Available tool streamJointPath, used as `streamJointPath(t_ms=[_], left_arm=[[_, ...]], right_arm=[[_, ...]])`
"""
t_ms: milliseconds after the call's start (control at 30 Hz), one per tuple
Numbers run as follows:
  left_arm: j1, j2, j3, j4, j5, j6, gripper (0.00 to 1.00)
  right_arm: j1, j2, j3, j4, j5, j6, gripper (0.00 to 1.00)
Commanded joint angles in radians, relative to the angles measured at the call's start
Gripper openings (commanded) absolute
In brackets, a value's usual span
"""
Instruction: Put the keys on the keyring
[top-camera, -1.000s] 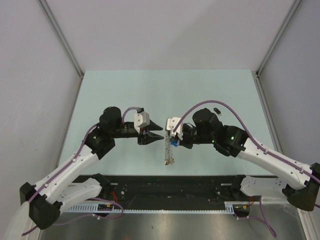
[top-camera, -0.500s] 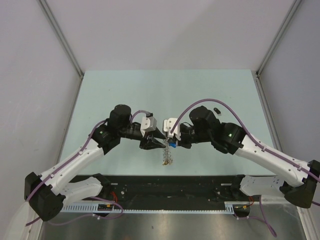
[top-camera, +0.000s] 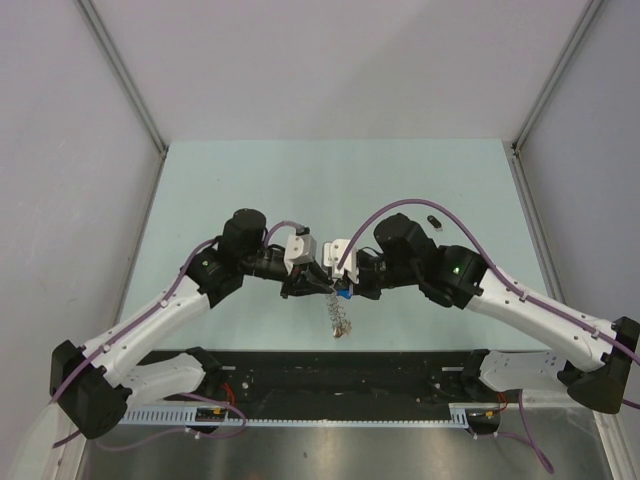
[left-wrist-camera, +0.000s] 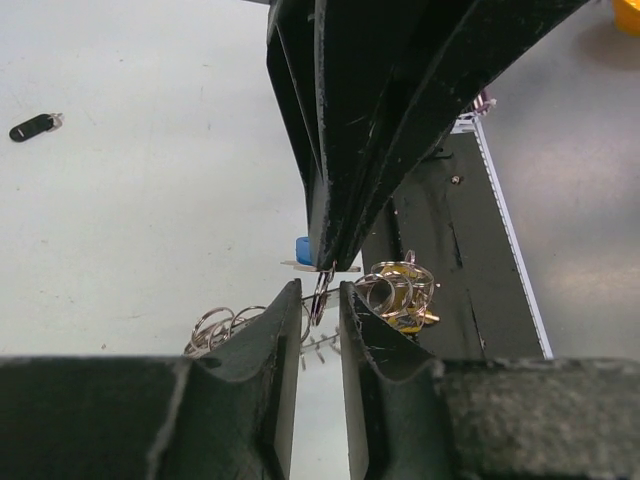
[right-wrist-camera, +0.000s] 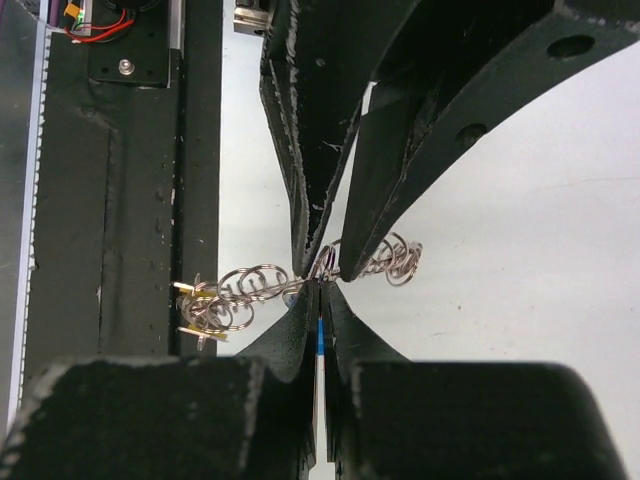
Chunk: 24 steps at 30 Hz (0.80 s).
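Observation:
My right gripper (top-camera: 343, 289) (right-wrist-camera: 318, 292) is shut on the blue key (right-wrist-camera: 318, 342), whose blue head also shows in the left wrist view (left-wrist-camera: 303, 250). The keyring (top-camera: 338, 314) (right-wrist-camera: 250, 283), a string of coiled silver loops, dangles from those fingertips above the table. The yellow key (right-wrist-camera: 196, 316) (left-wrist-camera: 402, 305) hangs among the loops at its lower end. My left gripper (top-camera: 323, 284) (left-wrist-camera: 319, 297) faces the right one tip to tip. Its jaws stand narrowly apart on either side of one ring loop (left-wrist-camera: 320, 290) without pressing it. The black key (top-camera: 432, 220) (left-wrist-camera: 32, 127) lies on the table at the far right.
The pale green table (top-camera: 220, 190) is walled in by grey panels at left, right and back. A black rail with cable tracks (top-camera: 340, 375) runs along the near edge, in front of the hanging keyring.
My left gripper has moved right to meet the right gripper, and its jaws have narrowed around a loop. The right gripper has stayed almost in place with the key and ring.

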Motion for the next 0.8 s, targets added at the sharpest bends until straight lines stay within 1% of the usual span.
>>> streamJointPath(t_ms=[0,100,133,167,500,700,767], left_arm=[[-0.012,0.01,0.052,-0.03,0.016,0.034,0.24],[-0.014,0.008,0.057,-0.033,0.008,0.034,0.12],[-0.014,0.007,0.057,-0.032,0.005,0.034,0.02],[-0.014,0.002,0.052,-0.027,0.002,0.032,0.0],[-0.012,-0.023,0.04,0.008,-0.041,-0.009,0.0],[-0.011,-0.046,0.038,0.013,-0.07,-0.023,0.01],[-0.008,-0.052,0.028,0.04,-0.07,-0.043,0.0]], right_arm=[[0.007,-0.004,0.061,0.035,-0.011,-0.013,0.0],[0.008,-0.005,0.061,0.03,-0.008,-0.013,0.0],[0.008,-0.008,0.061,0.029,-0.005,-0.013,0.0],[0.007,-0.008,0.061,0.026,0.0,-0.011,0.0],[-0.001,-0.053,0.053,-0.068,0.119,0.032,0.0],[0.001,-0.088,-0.004,-0.066,0.129,0.067,0.0],[0.001,-0.103,-0.024,-0.056,0.129,0.082,0.0]])
